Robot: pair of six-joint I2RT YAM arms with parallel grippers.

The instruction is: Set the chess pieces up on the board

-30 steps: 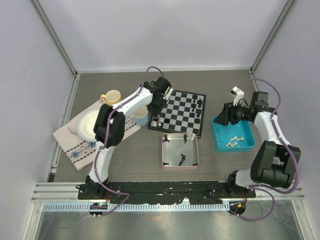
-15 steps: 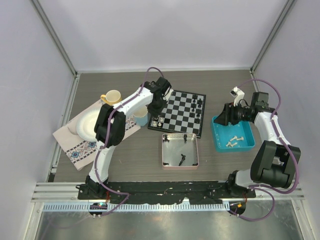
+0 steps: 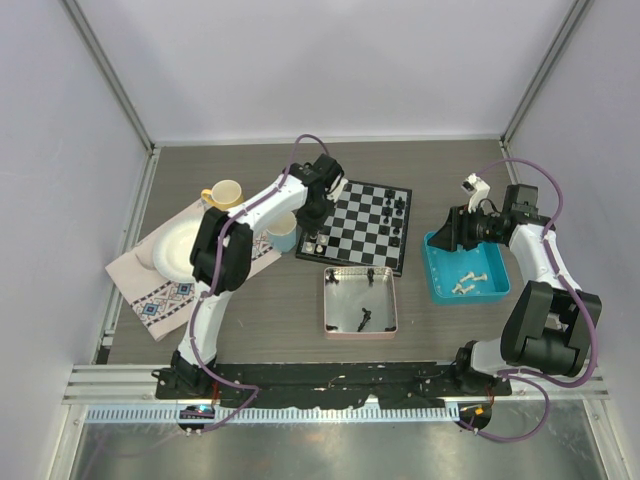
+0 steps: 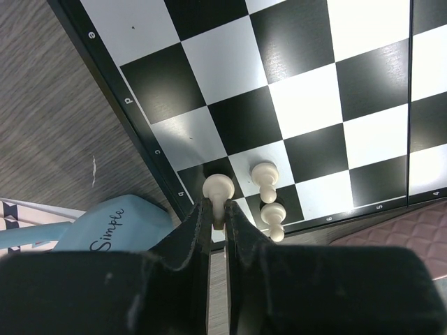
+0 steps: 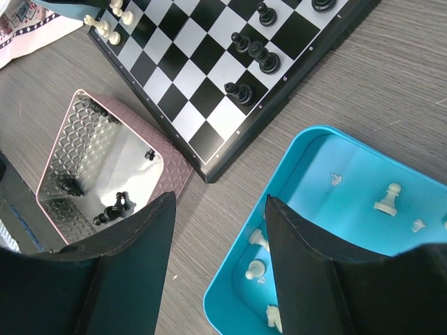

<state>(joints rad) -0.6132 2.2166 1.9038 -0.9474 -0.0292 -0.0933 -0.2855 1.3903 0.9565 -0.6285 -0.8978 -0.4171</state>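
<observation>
- Pale grey walls are seen around a brown wooden tabletop (image 3: 250, 170).
- The left fingers (image 4: 199, 227) are set close on both sides of a white pawn (image 4: 217, 187). Whether it is pinched or only stood between them cannot be told.
- That pawn is stood upright near the edge of the board (image 4: 307, 105), just beside two more white pawns (image 4: 265, 174).
- The right fingers (image 5: 140, 237) are spread wide and empty over the edge of the blue tray (image 5: 328, 160), where more white pieces (image 5: 386, 199) are kept.
- If the left fingers are lifted crookedly, the pawn could be tipped and its neighbours knocked, because they are so close.
- A blue cup (image 4: 112, 223) is placed on the tabletop just beside that board corner and could be bumped too.
</observation>
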